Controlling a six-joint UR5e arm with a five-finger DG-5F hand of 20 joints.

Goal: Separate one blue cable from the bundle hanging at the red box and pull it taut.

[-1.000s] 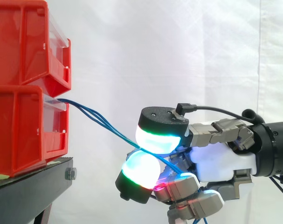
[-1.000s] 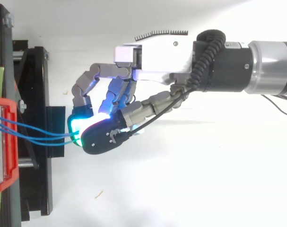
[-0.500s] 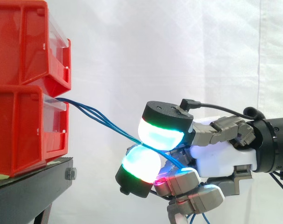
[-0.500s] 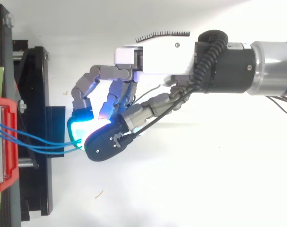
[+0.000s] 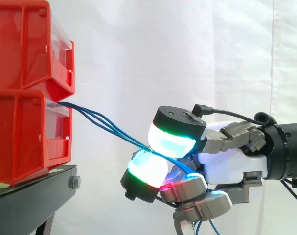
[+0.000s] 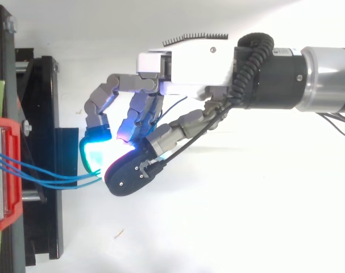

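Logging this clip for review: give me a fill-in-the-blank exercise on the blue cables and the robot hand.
The blue cables leave the ____ of the two stacked red bins. From there to the robot hand they slope ____ in the side view. The robot hand pinches them between two glowing ____. The bins rest on a ____ stand.
Missing: lower; downward; pads; black.
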